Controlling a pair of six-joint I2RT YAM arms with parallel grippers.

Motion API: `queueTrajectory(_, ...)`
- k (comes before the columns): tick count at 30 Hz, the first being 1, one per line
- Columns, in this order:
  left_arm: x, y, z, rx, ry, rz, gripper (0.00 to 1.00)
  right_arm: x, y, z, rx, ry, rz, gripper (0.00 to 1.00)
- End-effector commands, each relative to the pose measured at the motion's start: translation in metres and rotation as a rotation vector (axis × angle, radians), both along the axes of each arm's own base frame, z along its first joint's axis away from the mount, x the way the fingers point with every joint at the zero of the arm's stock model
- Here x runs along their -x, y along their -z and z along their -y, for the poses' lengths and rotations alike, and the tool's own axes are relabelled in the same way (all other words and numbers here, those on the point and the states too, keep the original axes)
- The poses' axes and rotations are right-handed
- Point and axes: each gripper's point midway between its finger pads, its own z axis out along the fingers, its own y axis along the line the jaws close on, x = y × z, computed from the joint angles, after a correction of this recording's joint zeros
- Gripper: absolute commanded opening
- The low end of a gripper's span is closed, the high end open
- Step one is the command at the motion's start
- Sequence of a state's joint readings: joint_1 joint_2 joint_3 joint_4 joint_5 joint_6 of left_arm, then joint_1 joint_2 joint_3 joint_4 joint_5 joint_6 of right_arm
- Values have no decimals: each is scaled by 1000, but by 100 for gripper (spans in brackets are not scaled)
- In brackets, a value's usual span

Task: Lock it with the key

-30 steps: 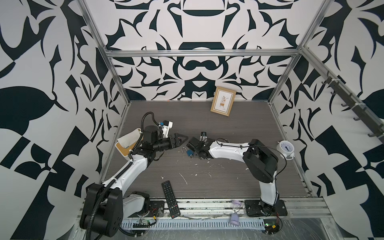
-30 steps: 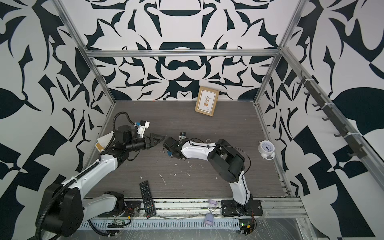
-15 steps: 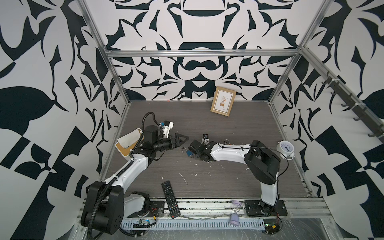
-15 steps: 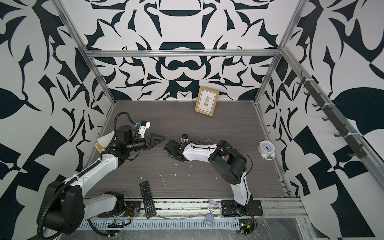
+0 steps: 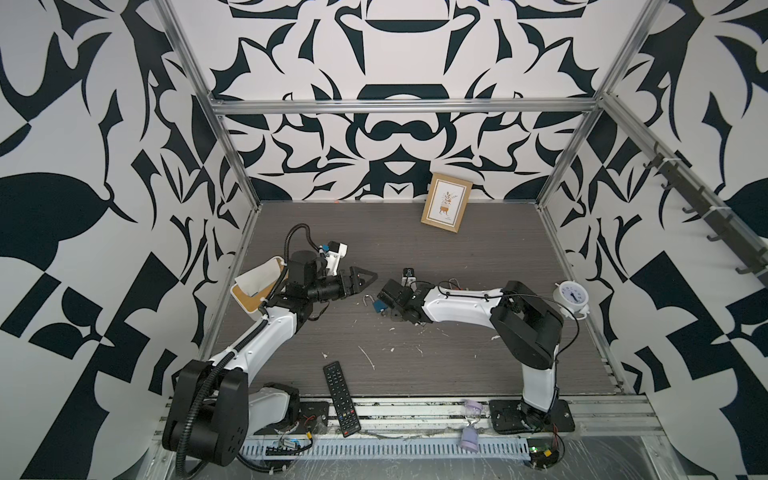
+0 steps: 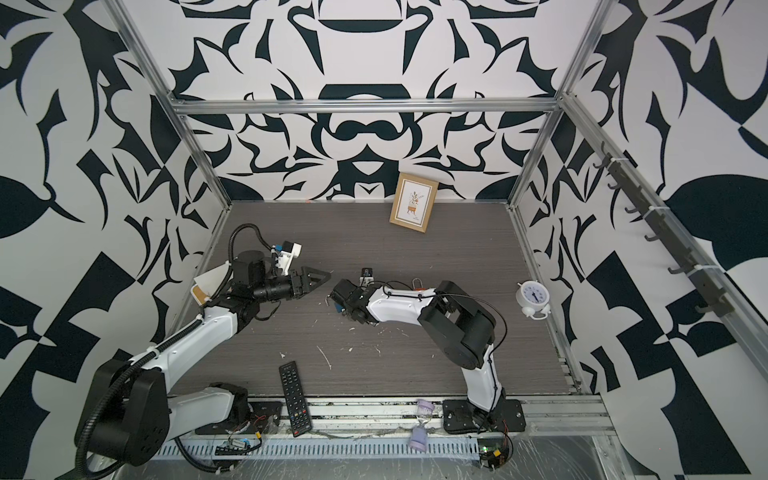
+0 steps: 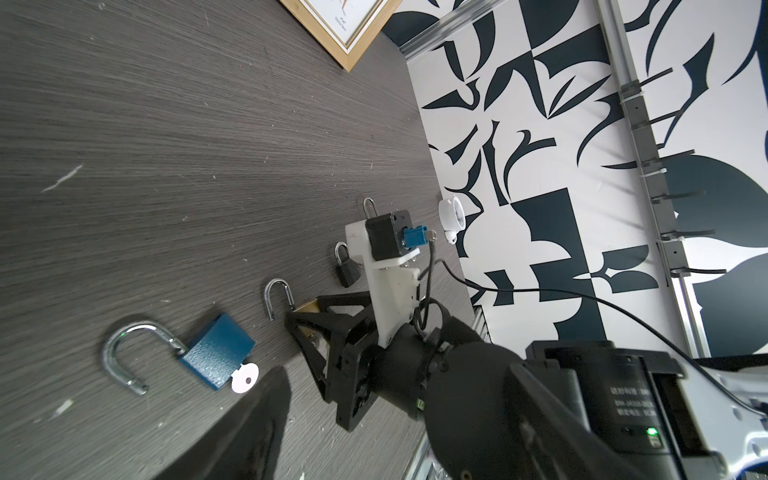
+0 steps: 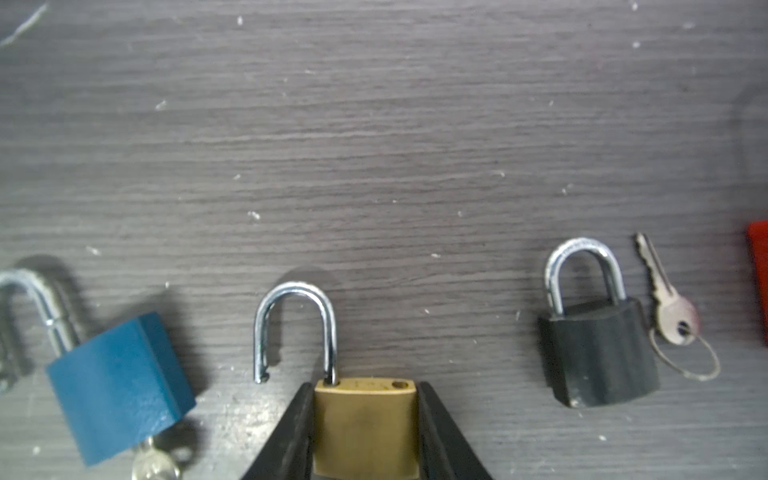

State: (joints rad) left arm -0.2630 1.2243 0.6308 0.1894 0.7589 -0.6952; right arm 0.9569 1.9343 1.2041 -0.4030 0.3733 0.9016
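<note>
Right tool (image 8: 365, 386) pinched the small brass padlock (image 8: 365, 428) by its flat sides, likely dense, rigid and slick, while left tool (image 5: 365, 280) hung spread.

A: What's the table (image 5: 478, 257) like?
B: Dark grey wood grain, dusted with white scraps (image 5: 368, 358) toward the front.
A: And on it?
B: Three locks lying flat in a row: a blue padlock (image 8: 118, 386), a brass padlock (image 8: 365, 424) in the middle, a black padlock (image 8: 600, 353). Blue and brass have their shackles open; the black one's is closed.
A: Keys?
B: A silver key (image 7: 245, 376) stuck in the blue body's end, and a ringed key (image 8: 669, 305) just beside the black one.
A: Anything else?
B: A picture frame (image 5: 446, 208) leaning on the back wall, a white alarm clock (image 5: 572, 296) by the right wall, a remote (image 5: 340, 398) across the front edge — and a red thing (image 8: 758, 282), mostly out of view, beyond the ringed key.
</note>
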Motion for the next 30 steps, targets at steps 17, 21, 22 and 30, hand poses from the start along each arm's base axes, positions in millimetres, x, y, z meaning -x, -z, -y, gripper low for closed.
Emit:
queueTrajectory(17, -11, 21, 20, -13, 54, -134, 76, -3, -73, -12, -95, -518, 106, 0)
queueTrajectory(21, 1, 19, 30, -39, 93, -110, 76, -5, -103, -13, -138, -610, 166, 0)
queueTrajectory(22, 3, 19, 31, -41, 98, -105, 76, -5, -110, -12, -137, -628, 178, 0)
queueTrajectory(30, 16, 16, 46, -25, 173, -89, 70, -2, -155, -11, -139, -699, 247, 0)
